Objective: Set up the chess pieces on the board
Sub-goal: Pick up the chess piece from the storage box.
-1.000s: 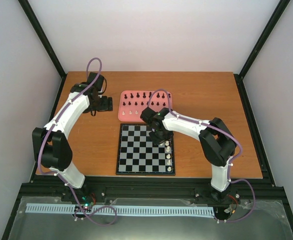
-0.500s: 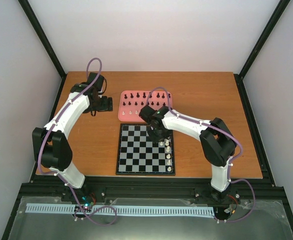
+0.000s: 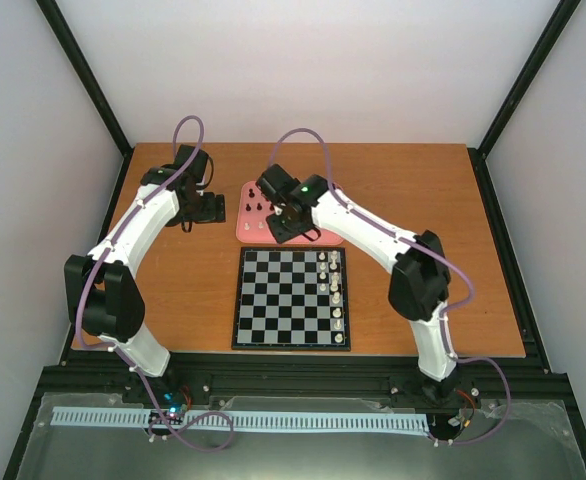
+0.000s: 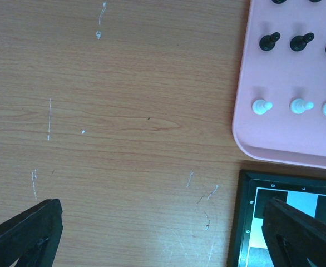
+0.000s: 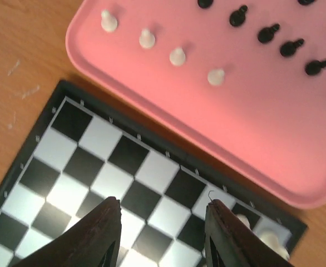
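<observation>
— Chess pieces (image 3: 337, 312) first: where do they stand?

— Split in two lots. A file of white ones stands along the right edge of the board (image 3: 273, 300), with a few more beside them toward its far right corner. The rest of the chess pieces wait in the pink tray (image 5: 152, 105), just beyond the board's far edge. There are four white men (image 5: 177, 55) in a row along the tray's near edge and black men (image 5: 268, 32) in the rows behind.

— And the right gripper (image 5: 163, 233)?

— Its jaws are spread with nothing between them. It hovers about the seam where the board's far edge meets the tray's near edge.

— Which way to the next piece?

— Ahead of the jaws, across the tray's near rim. The white row runs slantwise to the line between the fingers. I'd judge the wrist needs a small turn or a sideways shift to get one man alone in the gap. Each man stands upright, long axis vertical, so the grasp should come straight down over the head.

— Could the left gripper (image 4: 160, 245) take it instead?

— Its jaws are wide apart and empty too. But it sits over bare table (image 4: 124, 111) off the tray's left near corner, with the whites to its right. The right arm looks nearer.

— Any risk?

— Tiny men with close neighbours: a finger could knock the next one over.
</observation>
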`<state>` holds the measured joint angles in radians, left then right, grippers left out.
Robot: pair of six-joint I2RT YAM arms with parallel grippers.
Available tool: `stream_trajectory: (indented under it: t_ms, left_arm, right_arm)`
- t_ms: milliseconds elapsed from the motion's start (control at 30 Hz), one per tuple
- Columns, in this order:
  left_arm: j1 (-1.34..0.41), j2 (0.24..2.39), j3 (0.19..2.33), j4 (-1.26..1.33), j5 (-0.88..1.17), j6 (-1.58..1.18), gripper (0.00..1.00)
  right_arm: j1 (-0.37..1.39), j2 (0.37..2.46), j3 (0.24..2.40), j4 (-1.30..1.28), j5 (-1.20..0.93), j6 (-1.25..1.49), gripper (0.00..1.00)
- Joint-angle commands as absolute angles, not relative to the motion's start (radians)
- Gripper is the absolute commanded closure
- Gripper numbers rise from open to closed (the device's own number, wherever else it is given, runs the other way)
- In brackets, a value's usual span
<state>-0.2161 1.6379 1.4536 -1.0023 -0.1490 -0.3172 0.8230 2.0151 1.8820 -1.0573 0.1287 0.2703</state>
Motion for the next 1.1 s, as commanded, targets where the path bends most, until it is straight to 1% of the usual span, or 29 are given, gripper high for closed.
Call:
stream_trajectory:
  t_ms: [0,133,300,433,700,900,1067]
  left_arm:
    - [-0.221,1.628,1.488,-1.005,-0.15,-0.308,0.0]
    - [-0.221,1.62,1.488,-1.007,-0.15,-0.308,0.0]
    - [-0.22,1.617,1.484,-1.009,-0.151,-0.308,0.0]
    - [-0.221,1.625,1.485,-1.009,-0.154,-0.307,0.0]
    - [-0.221,1.64,1.489,-1.008,-0.153,-0.307,0.0]
    - [-0.221,1.646,1.488,-1.006,-0.151,-0.307,0.0]
    - [-0.221,1.653,1.49,-1.006,-0.15,-0.307,0.0]
  right_arm:
    - [0.767,2.172,1.995,-1.046,0.081,0.264,0.52]
    - [0.714,2.266,2.065,-1.003,0.028,0.28,0.53]
    - [0.673,2.397,2.23,-1.022,-0.003,0.244,0.55]
    - [0.655,2.458,2.285,-1.015,-0.005,0.226,0.55]
    - [0.643,2.505,2.305,-1.001,-0.046,0.203,0.55]
    - [0.643,2.536,2.312,-1.005,-0.016,0.193,0.59]
    - [0.643,2.574,2.335,-1.015,0.002,0.174,0.59]
